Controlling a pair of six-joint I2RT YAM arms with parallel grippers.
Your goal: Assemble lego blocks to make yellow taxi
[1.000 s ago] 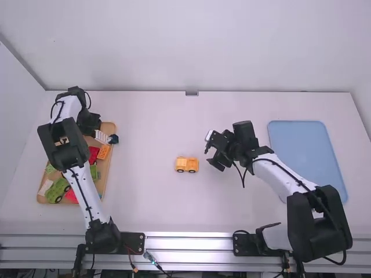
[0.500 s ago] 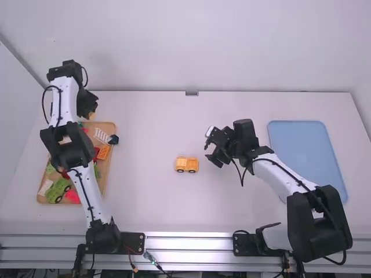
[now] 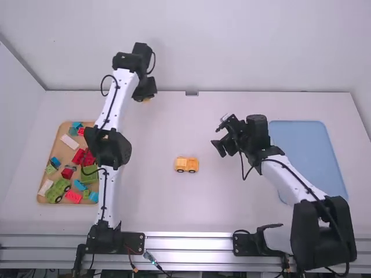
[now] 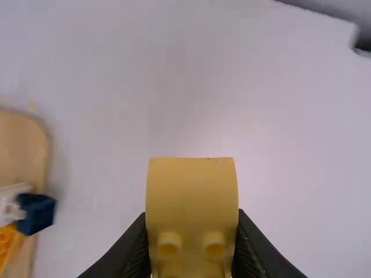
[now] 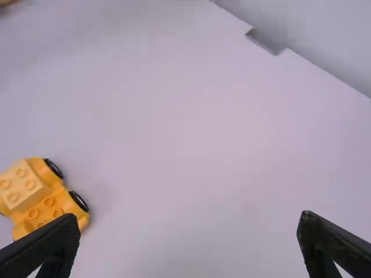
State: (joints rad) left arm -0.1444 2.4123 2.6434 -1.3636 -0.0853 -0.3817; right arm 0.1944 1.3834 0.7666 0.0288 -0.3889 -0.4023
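Observation:
An orange-yellow wheeled car base with a paler yellow block on top (image 3: 186,164) rests mid-table, seen also as the car (image 5: 43,200) at the right wrist view's left side. Far up the table, left of the middle, my left gripper (image 3: 146,98) is over the surface; in its own wrist view the left gripper (image 4: 192,255) is shut on a curved yellow block (image 4: 192,191) with studs. My right gripper (image 3: 218,147) stands to the right of the car, above the table; in its wrist view the right gripper (image 5: 190,231) is open with nothing between its fingers.
A wooden tray (image 3: 38,185) of loose coloured blocks lies at the left, partly under the left arm. A blue tray (image 3: 307,145) lies at the right. The wall (image 3: 243,52) rises behind the table's far edge, near the left gripper.
My left gripper has moved right from above the wooden tray, carrying the curved yellow block. My right gripper has shifted slightly right. The car has stayed put.

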